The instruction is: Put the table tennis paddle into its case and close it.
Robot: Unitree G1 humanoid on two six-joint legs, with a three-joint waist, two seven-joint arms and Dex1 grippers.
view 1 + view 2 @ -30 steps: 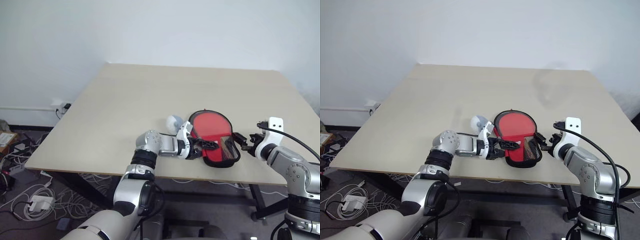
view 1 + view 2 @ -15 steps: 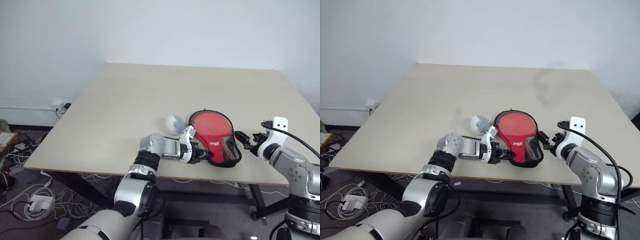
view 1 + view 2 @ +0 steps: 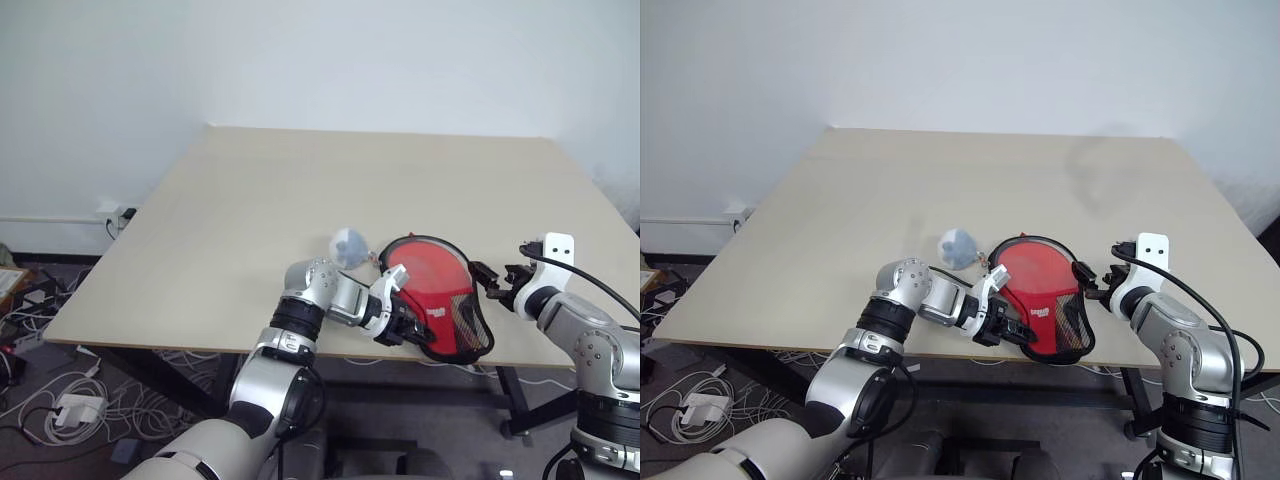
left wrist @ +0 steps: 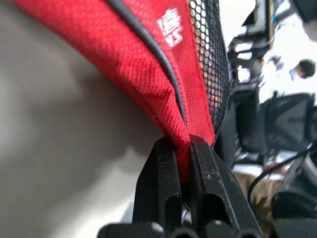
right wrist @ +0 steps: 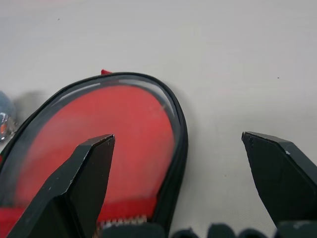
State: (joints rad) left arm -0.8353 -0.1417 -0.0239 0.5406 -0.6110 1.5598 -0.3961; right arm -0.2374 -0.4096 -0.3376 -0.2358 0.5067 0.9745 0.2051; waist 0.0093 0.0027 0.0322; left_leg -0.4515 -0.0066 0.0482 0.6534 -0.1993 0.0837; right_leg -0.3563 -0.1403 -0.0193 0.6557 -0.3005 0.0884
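Case (image 3: 440,305) sits at the desk's (image 3: 300,190) near edge, toward its right corner, mesh end hanging past the edge. Left gripper (image 4: 181,173) is clamped tight on the red fabric at the case's rim. Right gripper (image 3: 492,280) waits just beside the case, jaws wide, holding nothing. Risk: pulling further drags the case off the edge. Small bluish ball (image 3: 349,245) lies near. White wall behind; cables on the floor.
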